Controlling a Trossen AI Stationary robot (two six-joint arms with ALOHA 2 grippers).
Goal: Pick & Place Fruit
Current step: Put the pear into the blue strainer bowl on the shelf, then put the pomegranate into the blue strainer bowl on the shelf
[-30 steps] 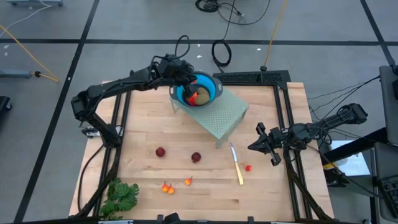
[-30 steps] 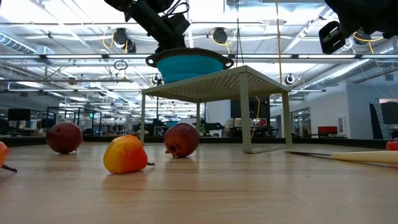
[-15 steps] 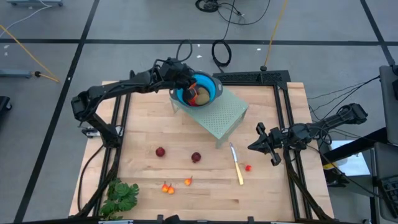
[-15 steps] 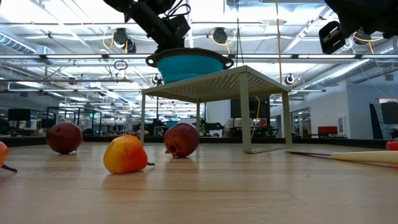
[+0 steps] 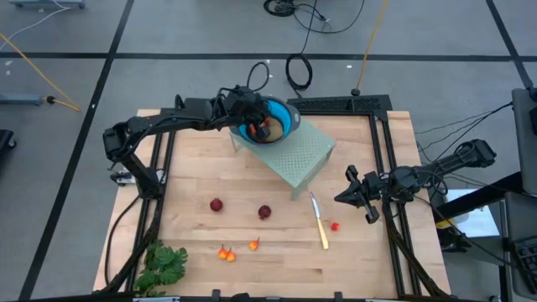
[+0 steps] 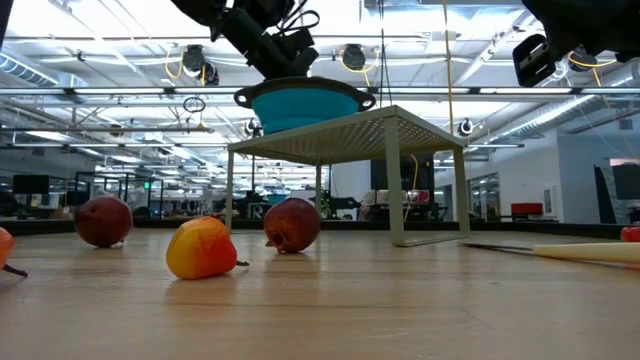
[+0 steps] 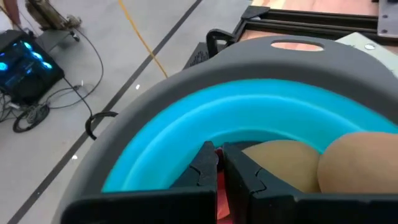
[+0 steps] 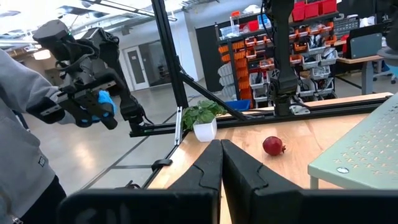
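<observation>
The left gripper is poised, fingers shut and empty, in the bowl, where two ovals are already placed; red balls and orange bits are left on the table; the right gripper is parked, clenched

The wooden table is carrying a green rack, two red balls, orange bits, a knife and greens.
</observation>
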